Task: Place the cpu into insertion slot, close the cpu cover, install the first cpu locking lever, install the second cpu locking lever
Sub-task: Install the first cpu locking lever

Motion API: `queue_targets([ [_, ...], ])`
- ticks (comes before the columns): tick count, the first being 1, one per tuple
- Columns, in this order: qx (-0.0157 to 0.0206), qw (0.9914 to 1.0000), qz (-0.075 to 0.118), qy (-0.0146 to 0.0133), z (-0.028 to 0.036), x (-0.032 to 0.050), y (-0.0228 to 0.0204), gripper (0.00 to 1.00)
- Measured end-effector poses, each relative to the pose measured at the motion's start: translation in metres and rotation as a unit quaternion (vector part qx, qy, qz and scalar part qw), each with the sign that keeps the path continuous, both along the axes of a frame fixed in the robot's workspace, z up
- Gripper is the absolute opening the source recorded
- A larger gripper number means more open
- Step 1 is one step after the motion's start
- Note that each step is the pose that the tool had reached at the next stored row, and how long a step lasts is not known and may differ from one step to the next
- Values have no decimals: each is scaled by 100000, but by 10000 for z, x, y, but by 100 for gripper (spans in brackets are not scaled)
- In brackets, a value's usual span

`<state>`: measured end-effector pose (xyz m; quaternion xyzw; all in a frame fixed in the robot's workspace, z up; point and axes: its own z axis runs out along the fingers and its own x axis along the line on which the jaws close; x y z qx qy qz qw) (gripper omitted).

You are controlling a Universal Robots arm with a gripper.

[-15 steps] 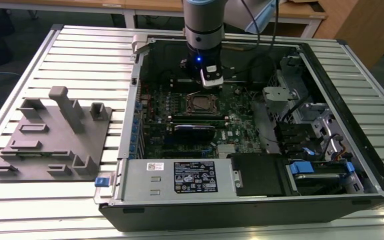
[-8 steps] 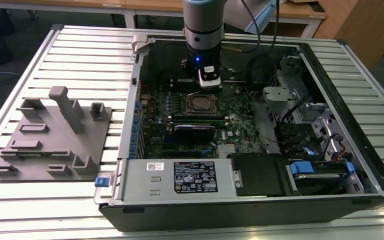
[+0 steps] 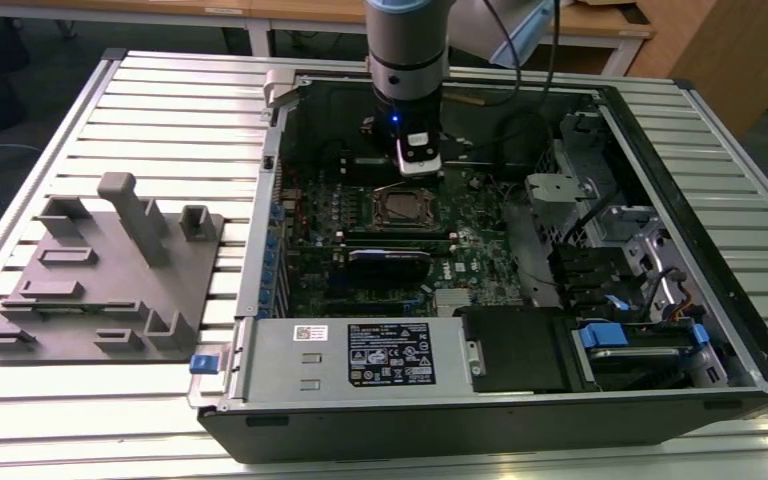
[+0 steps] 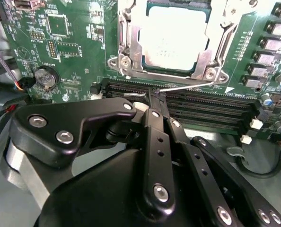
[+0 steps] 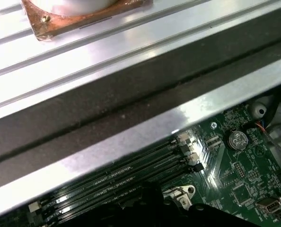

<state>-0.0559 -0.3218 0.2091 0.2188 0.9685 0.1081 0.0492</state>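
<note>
In the exterior view my gripper [image 3: 415,165] hangs low inside the computer case [image 3: 491,425], just beside the insertion slot [image 3: 404,208]. I cannot read the power supply's label [image 3: 387,355]. In the second wrist view the cpu [image 4: 176,38] sits in the slot under the closed cpu cover [image 4: 131,33], with the claw pinching the wire locking lever [image 4: 188,86]. The first wrist view shows me the memory slots [image 5: 131,175].

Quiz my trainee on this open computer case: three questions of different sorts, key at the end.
1. True or false: the black hand holds the square silver-grey cpu.
2. Multiple choice: the hand's tip is at A) the round coin battery, B) the thin silver wire locking lever, C) the blue drive latch.
3. Fill in: the silvery metal cpu cover lies ___ over the cpu.
Key: 1 false; 2 B; 3 closed.
</note>
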Motion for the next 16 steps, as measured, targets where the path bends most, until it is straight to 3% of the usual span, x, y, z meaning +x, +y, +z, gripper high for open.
queue_targets([
  [2, 230, 100000, 0, -2, 0, 0, -5, 11],
  [5, 276, 100000, -37, -67, -3, 0, -13, 11],
  [12, 292, 99989, -171, -1432, -46, -19, -20, 11],
  [16, 303, 99987, -177, -1602, -52, -39, -19, 11],
])
